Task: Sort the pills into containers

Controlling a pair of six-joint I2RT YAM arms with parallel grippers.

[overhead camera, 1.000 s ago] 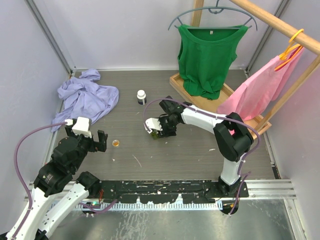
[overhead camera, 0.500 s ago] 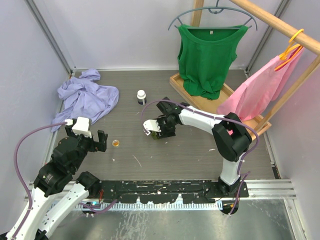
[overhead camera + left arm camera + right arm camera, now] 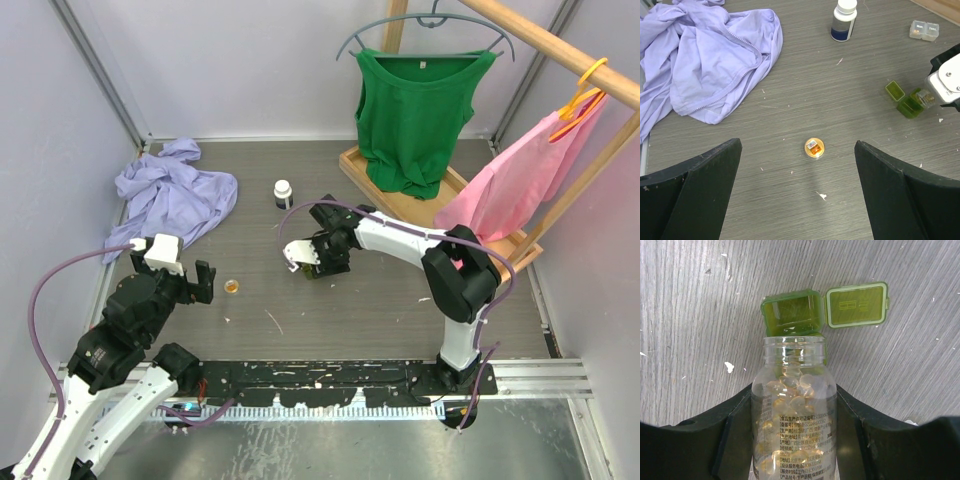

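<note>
your right gripper (image 3: 794,412) is pinching a clear bottle (image 3: 792,370) of pale yellow capsules (image 3: 790,390), fingers pressed against its sides. the bottle is uncapped, and its mouth sits right at the olive green case (image 3: 792,312), covering the nearer compartment. the farther compartment is open, with its lid (image 3: 856,304) flipped out flat beside it. the clear case (image 3: 924,30) lies closed, beyond the green case and well apart from it. a white bottle (image 3: 843,20) stands beyond and left of the green case, and a small gold cap (image 3: 814,147) lies nearer and left of it. your left gripper (image 3: 797,145) hangs above that cap, fingers spread wide and holding nothing. a lavender shirt (image 3: 710,60) is heaped far left of the green case.
</note>
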